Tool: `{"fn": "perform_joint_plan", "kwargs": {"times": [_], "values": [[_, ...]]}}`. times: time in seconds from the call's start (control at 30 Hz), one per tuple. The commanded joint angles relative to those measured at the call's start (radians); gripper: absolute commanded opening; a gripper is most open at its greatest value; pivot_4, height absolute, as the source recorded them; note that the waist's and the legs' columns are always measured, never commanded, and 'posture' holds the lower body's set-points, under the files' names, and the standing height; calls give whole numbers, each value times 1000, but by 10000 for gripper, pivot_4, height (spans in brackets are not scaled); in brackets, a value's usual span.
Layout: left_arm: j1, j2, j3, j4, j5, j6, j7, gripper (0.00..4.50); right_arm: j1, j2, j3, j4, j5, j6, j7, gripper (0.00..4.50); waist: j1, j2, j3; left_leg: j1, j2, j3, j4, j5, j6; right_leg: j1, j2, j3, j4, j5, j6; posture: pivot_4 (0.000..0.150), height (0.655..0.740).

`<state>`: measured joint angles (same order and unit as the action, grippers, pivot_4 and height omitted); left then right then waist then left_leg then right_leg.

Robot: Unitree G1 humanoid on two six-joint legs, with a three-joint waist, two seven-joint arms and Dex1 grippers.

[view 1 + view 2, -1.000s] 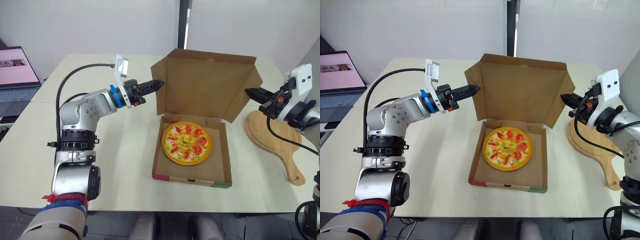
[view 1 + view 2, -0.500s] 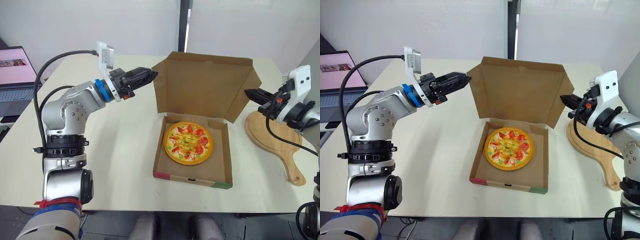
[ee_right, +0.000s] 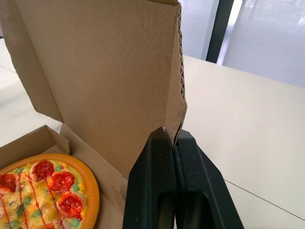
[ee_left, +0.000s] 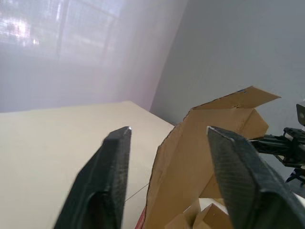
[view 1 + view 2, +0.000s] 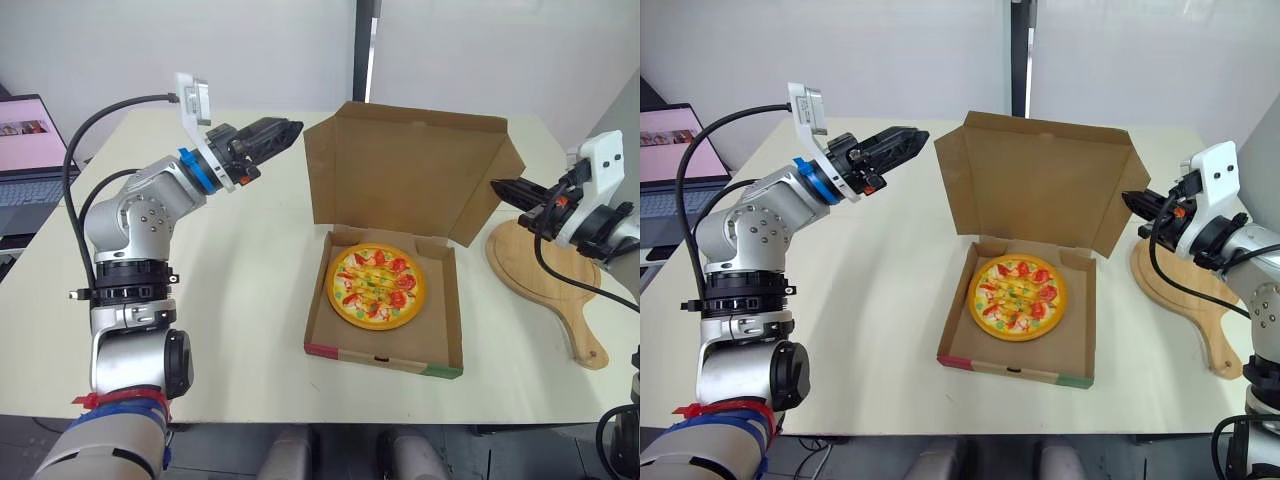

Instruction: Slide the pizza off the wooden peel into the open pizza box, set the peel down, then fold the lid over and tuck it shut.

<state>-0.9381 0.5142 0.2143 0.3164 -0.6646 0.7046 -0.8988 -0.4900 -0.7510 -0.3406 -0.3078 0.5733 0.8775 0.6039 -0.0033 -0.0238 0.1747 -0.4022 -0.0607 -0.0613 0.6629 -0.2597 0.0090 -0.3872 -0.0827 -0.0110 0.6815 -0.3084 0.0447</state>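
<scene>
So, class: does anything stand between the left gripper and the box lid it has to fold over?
Nothing visible does. The open left gripper hangs left of the upright lid, only air between them.

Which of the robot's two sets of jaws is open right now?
The left gripper, near the left edge of the lid: its jaws stand wide apart. The right gripper, by the lid's right edge, has its jaws pressed together.
</scene>
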Motion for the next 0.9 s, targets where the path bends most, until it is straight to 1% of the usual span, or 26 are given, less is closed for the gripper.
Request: {"fn": "perform_joint_plan", "kwargs": {"times": [0.03,0.2,0.3,0.37,0.43,0.7,0.73,0.83,0.9], "values": [[-30,-10,-45,-4,27,-39,-46,36008,-8,-22,-20,-16,11,-26,7,0,2,0,0,0,0,0,0,0,0,0,0,0,0,0,0,1500,7281],[-67,-40,-82,77,90,-112,-51,36008,-7,-22,-17,-19,14,-22,12,0,1,0,0,0,0,0,0,0,0,0,0,0,0,0,0,1500,7281],[-80,-58,-83,104,106,-138,-46,36008,-6,-23,-14,-20,14,-23,12,0,0,0,0,0,0,0,0,0,0,0,0,0,0,0,0,1500,7281],[-86,-64,-77,112,110,-149,-45,32176,-5,-22,-12,-23,15,-22,11,0,0,0,0,0,0,0,0,0,0,0,0,0,0,0,0,1500,7281],[-86,-65,-74,111,113,-156,-43,27072,-2,-21,-10,-27,16,-22,10,0,-1,0,0,0,0,0,0,0,0,0,0,0,0,0,0,1500,7281],[-47,-46,-82,-5,136,-151,-19,1596,10,-19,-2,-46,11,-21,1,0,0,0,0,0,0,0,0,0,0,0,0,0,0,0,0,1500,7281],[-39,-39,-82,-27,141,-144,-9,367,12,-18,1,-51,9,-21,-2,0,-1,0,0,0,0,0,0,0,0,0,0,0,0,0,0,1500,7281],[-2,-7,-98,-124,160,-105,26,367,15,-15,10,-77,-2,-11,-26,0,-5,0,0,0,1,0,0,0,0,-1,0,1,0,0,0,1500,7281],[9,3,-108,-180,171,-58,76,367,11,-2,23,-107,-8,4,-63,0,-4,0,0,0,1,0,0,0,0,-1,0,1,1,0,0,1500,7281]]}}
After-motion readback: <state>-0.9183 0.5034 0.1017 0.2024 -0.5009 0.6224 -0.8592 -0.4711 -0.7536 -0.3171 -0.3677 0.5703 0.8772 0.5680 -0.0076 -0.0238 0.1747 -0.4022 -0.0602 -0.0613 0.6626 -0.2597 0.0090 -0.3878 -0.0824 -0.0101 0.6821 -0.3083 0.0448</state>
